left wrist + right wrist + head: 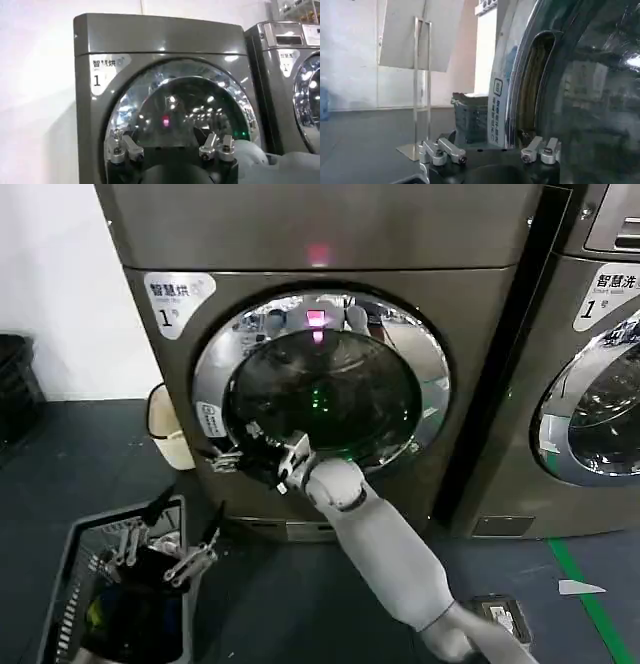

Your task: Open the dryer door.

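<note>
Sticker read "1" on the dryer, up above the right gripper, whose spread fingers held nothing at the shut door's left rim. Left gripper waited open, low by a basket.

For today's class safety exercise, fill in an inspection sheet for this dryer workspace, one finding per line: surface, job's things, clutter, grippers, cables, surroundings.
Surface: dark floor, green tape line at the right.
Job's things: dryer door appears shut; its recessed handle is on the robot's left edge.
Clutter: basket on the floor at lower left; pale bucket beside the dryer.
Grippers: right gripper open at the door's lower left rim; left gripper open, low over the basket.
Cables: nothing seen.
Surroundings: second machine at right, white wall at left.
</note>
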